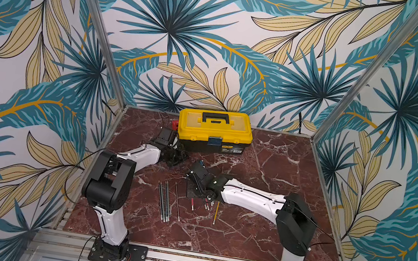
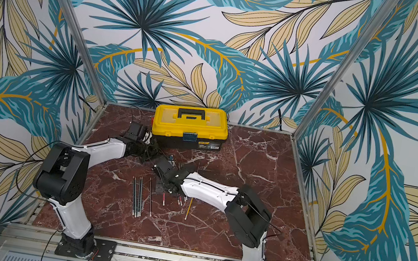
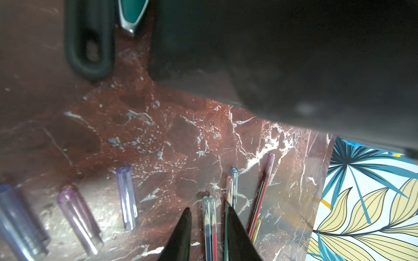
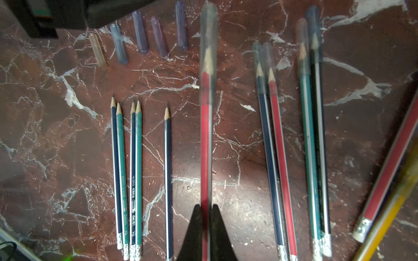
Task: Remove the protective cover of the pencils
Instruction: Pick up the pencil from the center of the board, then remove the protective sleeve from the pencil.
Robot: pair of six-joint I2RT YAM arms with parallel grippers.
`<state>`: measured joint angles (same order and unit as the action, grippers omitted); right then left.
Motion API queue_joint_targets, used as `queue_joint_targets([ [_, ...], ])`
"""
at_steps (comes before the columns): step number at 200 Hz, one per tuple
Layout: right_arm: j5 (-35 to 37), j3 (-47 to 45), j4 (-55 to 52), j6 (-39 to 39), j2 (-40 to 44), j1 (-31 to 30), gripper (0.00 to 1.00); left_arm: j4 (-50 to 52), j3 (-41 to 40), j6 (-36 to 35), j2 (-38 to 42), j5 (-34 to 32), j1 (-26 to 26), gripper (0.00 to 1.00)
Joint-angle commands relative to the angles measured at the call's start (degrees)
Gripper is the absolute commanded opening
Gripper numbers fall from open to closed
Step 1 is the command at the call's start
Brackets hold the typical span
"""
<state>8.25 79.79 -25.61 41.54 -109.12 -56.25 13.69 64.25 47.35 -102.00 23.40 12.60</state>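
Jaws of the right gripper (image 4: 206,206) are pinching a light, stiff red pencil (image 4: 205,135) by its shaft over the table (image 4: 67,158), its slick clear cap (image 4: 209,27) still on the tip and likely best gripped near its rim, while the left gripper (image 3: 207,206) is hovering parted, empty.

A: "In both top views the right arm (image 1: 251,198) hides the upper ends of several pencils (image 1: 192,204), and the tips of the others are too small to judge."

B: "Yes. In the right wrist view the red pencil (image 4: 205,135) and its cap (image 4: 208,27) are blurred, and the picture's edge cuts this pencil off at the right gripper (image 4: 206,206). The yellow pencil (image 4: 384,226) is blurred too, and also cut by the edge."
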Motion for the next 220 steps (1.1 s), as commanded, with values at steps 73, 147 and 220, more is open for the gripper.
queue_joint_targets([
  [73,-3.1,0.6,2.0,-0.2,-1.3,2.8,0.0,-6.0,-1.0,-1.7,1.8,3.8,2.0,0.3],
  [147,-7.9,1.7,3.5,-0.4,-2.5,3.4,0.0,-5.9,-6.8,-2.1,7.6,2.5,1.1,0.3],
  [220,-6.3,1.7,3.5,-0.3,-2.1,3.4,0.0,-8.0,-8.0,-2.3,7.3,2.3,2.3,0.29],
])
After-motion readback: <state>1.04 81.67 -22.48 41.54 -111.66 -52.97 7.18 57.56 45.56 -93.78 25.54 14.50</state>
